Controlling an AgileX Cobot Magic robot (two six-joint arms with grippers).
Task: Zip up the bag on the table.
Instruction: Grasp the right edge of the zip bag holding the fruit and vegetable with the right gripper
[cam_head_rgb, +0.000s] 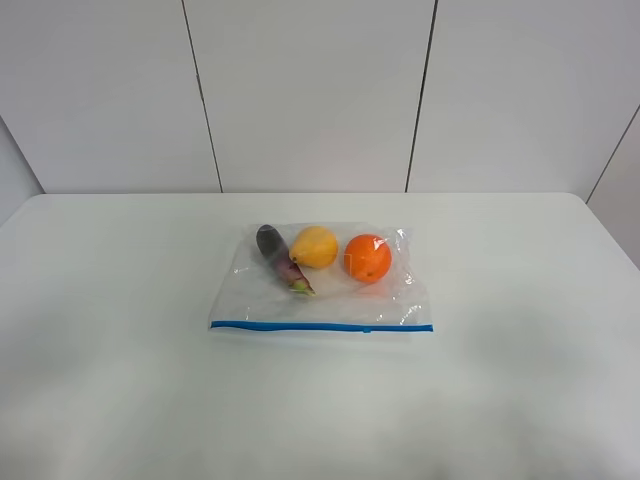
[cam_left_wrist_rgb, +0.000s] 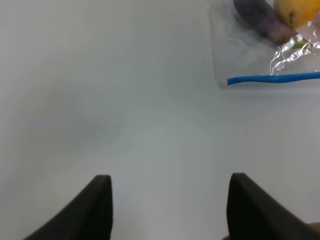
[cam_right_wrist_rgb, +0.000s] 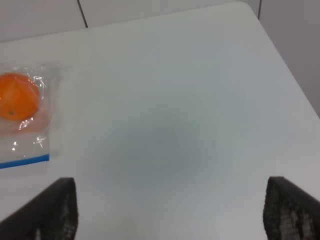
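The clear crinkly bag (cam_head_rgb: 330, 300) lies flat on the white worktop (cam_head_rgb: 120, 380), well ahead of the left gripper (cam_left_wrist_rgb: 170, 177) and right gripper (cam_right_wrist_rgb: 170, 182). Its blue zipper strip (cam_head_rgb: 320, 326) runs along the edge nearest them; eggplant (cam_head_rgb: 275, 250), pear (cam_head_rgb: 315, 247) and orange (cam_head_rgb: 367, 258) lie inside.

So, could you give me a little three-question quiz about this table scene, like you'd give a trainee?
1. True or false: the orange lies inside the bag.
2. In the high view, the blue zipper strip runs along which edge of the bag? A. nearest the camera. B. farthest from the camera. C. the left side.
3. Fill in: the left tool and right tool both stand ___, holding nothing.
Key: 1 true; 2 A; 3 open.
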